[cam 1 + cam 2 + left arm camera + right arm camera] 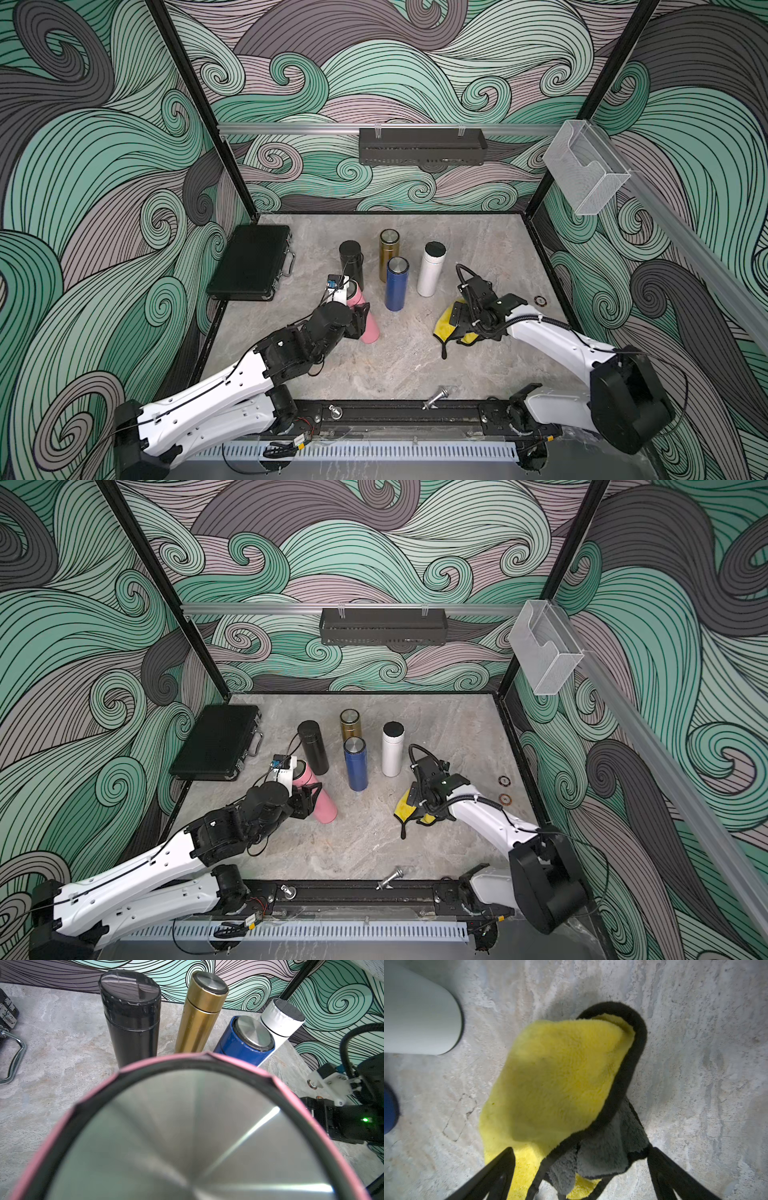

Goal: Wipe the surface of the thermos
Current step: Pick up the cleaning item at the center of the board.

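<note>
On the grey marbled worktop (399,365), a black hard case (251,262) lies flat at the left edge. Left of centre, the left arm's fingers (360,312) pinch the pink steel-capped thermos (369,328), which is tilted, its cap leaning toward the back left corner. Just behind it stand a black flask (351,266), a blue flask (396,289), a white flask (431,270) and a gold flask (388,255), all upright. Toward the right edge, the right arm's fingers (457,320) are spread wide, straddling a crumpled yellow-and-grey cloth with black trim (560,1076).
</note>
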Robot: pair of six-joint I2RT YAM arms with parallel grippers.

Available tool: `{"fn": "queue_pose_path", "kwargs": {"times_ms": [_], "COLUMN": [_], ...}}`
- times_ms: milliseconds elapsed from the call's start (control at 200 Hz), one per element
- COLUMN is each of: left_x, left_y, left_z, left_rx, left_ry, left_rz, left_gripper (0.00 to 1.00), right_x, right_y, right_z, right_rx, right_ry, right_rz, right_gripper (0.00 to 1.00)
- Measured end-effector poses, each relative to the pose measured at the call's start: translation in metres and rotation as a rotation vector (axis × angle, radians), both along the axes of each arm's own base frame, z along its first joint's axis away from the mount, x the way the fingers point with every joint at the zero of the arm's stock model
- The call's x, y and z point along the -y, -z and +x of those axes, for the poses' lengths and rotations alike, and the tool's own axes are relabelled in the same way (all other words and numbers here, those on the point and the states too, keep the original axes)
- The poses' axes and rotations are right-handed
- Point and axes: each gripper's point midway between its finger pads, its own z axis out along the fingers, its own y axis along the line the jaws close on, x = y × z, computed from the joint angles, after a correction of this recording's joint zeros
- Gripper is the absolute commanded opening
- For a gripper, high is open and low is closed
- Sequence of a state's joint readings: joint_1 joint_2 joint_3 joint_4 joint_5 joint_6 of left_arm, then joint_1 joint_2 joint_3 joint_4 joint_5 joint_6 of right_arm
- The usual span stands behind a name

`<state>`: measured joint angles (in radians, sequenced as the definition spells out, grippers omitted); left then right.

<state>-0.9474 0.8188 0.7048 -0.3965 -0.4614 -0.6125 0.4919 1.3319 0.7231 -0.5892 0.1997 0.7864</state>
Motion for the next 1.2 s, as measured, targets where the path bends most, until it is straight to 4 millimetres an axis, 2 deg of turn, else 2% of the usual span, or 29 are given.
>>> {"fn": "queue_pose_path", "kwargs": {"times_ms": [135, 240, 340, 400, 430, 485, 525, 751, 881, 1026, 1196], "left_x": [-0.002, -0.003, -0.005, -0.006, -0.006, -0.006, -0.007, -0.01, -0.016, -0.023, -0.03], "left_y": [0.001, 0.003, 0.005, 0.006, 0.006, 0.007, 0.008, 0.01, 0.004, -0.008, -0.009], "left_z": [0.001, 0.001, 0.0, -0.001, -0.001, -0.001, -0.002, -0.003, -0.003, 0.001, 0.003], "left_rx": [-0.008, -0.021, -0.036, -0.042, -0.044, -0.049, -0.052, -0.069, -0.071, -0.05, -0.041], "left_ry": [-0.012, -0.025, -0.036, -0.04, -0.041, -0.044, -0.046, -0.062, -0.094, -0.146, -0.192], "left_rz": [-0.006, -0.015, -0.02, -0.019, -0.02, -0.021, -0.021, -0.014, -0.016, -0.033, -0.032], "left_gripper": [0.0, 0.0, 0.0, 0.0, 0.0, 0.0, 0.0, 0.0, 0.0, 0.0, 0.0], "right_x": [-0.002, -0.006, -0.006, -0.006, -0.005, -0.004, -0.004, 0.002, -0.008, -0.031, -0.05], "right_y": [0.017, 0.023, 0.025, 0.027, 0.027, 0.027, 0.025, 0.023, 0.013, -0.016, -0.062], "right_z": [0.003, 0.007, 0.006, 0.005, 0.004, 0.003, 0.002, -0.013, -0.025, -0.04, -0.05], "right_rx": [-0.031, -0.03, -0.024, -0.019, -0.018, -0.007, 0.0, 0.002, 0.009, 0.096, 0.244], "right_ry": [0.013, 0.015, 0.022, 0.019, 0.02, 0.023, 0.02, -0.029, -0.119, -0.23, -0.32], "right_rz": [-0.014, -0.01, -0.005, -0.004, -0.002, 0.005, 0.008, 0.008, 0.081, 0.26, 0.436], "right_gripper": [0.94, 0.82, 0.57, 0.3, 0.21, 0.18, 0.0, 0.0, 0.0, 0.0, 0.0]}}
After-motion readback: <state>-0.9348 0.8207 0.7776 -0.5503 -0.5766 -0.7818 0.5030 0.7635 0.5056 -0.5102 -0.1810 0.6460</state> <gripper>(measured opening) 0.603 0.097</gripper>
